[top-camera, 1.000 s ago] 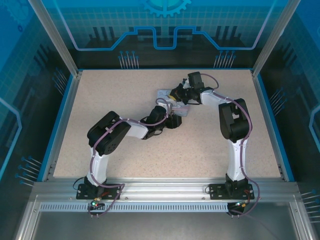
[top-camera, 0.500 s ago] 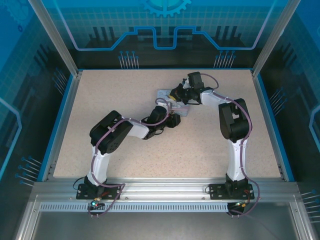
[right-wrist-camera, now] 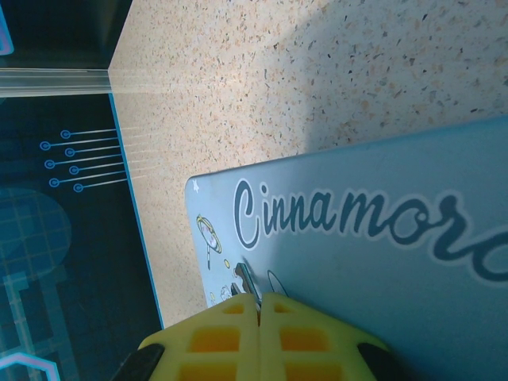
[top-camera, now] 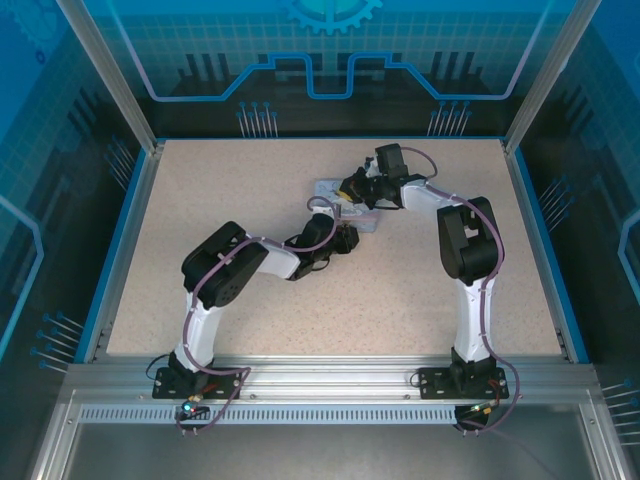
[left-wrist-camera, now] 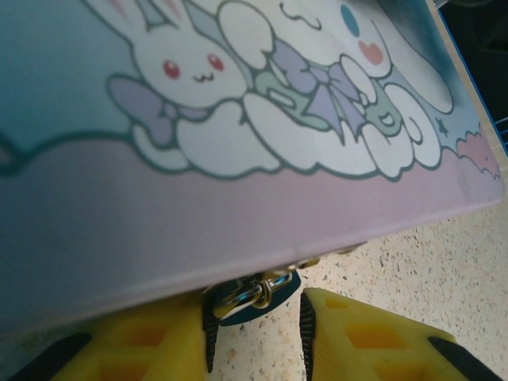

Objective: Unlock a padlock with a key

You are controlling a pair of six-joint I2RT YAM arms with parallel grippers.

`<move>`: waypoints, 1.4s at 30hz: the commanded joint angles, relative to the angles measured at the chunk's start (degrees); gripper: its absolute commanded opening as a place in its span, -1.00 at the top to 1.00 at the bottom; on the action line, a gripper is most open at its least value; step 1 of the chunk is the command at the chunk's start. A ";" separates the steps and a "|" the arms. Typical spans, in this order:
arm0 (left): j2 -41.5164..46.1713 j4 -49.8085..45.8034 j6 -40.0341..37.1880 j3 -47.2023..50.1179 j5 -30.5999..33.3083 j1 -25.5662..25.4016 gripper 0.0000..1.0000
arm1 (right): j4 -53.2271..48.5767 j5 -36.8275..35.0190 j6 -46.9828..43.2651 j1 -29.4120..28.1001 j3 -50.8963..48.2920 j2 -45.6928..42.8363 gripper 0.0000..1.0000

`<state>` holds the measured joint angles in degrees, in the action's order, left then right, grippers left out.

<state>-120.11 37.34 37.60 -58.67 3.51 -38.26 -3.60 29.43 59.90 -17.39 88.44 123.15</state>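
At bottom centre of left wrist view, padlock (left-wrist-camera: 252,294) sits between spread left gripper (left-wrist-camera: 255,327) fingers, under tin (left-wrist-camera: 238,119) edge; right gripper (right-wrist-camera: 259,301), pressed together, pinches key (right-wrist-camera: 243,277).

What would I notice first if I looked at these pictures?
Probably the pale blue tin with cartoon bunnies, big in the left wrist view. At its near edge the tiny padlock sits between the left hand's yellow fingers. In the right wrist view the right hand, pinched shut, holds the little key over the tin's lid.
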 commanded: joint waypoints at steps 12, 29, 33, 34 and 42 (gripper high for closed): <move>-1.58 -3.88 0.97 -2.97 3.35 -1.68 0.47 | 1.11 0.98 0.42 -1.07 -1.95 1.17 1.00; 2.08 -1.39 7.37 0.27 2.82 -0.70 0.81 | 3.37 0.80 1.43 -1.24 -6.13 -0.93 1.00; 3.41 -1.61 6.50 1.40 1.64 0.06 0.40 | 4.01 0.46 1.93 -1.66 -8.07 -2.18 1.00; 3.91 -1.69 6.05 1.69 1.11 0.23 0.33 | 4.28 0.37 2.04 -1.89 -8.63 -2.43 1.00; 10.96 -4.86 1.86 7.60 -3.24 3.24 -0.10 | 7.24 -0.85 4.11 -4.00 -14.17 -4.83 1.00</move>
<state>-112.77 33.65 42.41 -53.08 2.17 -36.75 7.31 29.98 62.78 -19.51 77.45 118.58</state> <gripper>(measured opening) 0.539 0.043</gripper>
